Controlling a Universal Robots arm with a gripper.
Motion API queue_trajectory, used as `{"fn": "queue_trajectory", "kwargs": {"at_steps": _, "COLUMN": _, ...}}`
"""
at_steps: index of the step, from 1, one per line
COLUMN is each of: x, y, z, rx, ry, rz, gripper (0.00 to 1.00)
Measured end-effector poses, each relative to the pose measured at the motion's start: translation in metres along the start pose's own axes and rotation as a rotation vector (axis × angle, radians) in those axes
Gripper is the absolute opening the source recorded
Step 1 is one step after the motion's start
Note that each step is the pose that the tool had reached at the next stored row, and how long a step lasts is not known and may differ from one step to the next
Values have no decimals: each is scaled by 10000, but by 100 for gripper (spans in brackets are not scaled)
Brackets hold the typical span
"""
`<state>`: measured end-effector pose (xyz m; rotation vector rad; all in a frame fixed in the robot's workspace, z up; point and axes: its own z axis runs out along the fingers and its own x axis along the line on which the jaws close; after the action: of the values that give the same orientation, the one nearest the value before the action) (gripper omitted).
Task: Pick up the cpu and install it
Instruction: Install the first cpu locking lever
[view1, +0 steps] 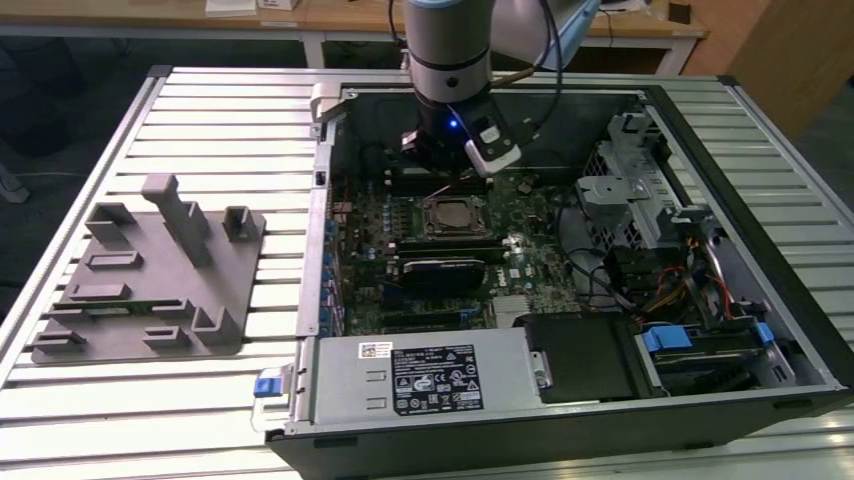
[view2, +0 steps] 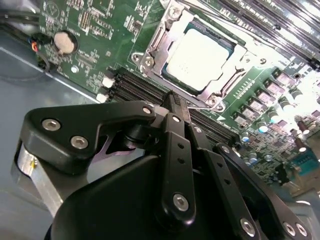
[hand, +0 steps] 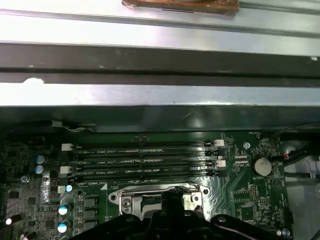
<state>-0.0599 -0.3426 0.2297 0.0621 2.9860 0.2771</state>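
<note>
The cpu (view2: 198, 58) lies flat in the motherboard socket, its shiny silver top framed by the metal socket bracket (view2: 150, 59). In the exterior view the cpu (view1: 451, 213) sits mid-board inside the open computer case. My gripper (view1: 441, 175) hangs just above the board, beside the socket, on the side of the memory slots (hand: 142, 160). In both wrist views its black fingers (view2: 172, 107) come together at the tips with nothing between them. The gripper's tip (hand: 168, 199) sits at the socket's edge, apart from the cpu.
A black heatsink block (view1: 441, 272) lies on the board near the socket. The grey power supply (view1: 414, 375) and drive cage (view1: 641, 190) line the case. A grey plastic fixture (view1: 154, 285) stands on the slatted table at the exterior view's left.
</note>
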Motion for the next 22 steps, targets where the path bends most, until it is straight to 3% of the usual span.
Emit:
{"fn": "queue_trajectory", "kwargs": {"at_steps": 8, "x": 5, "y": -5, "z": 40, "rx": 184, "ry": -245, "rz": 1291, "gripper": 11}}
{"fn": "queue_trajectory", "kwargs": {"at_steps": 22, "x": 29, "y": 96, "z": 94, "rx": 201, "ry": -271, "rz": 1421, "gripper": 11}}
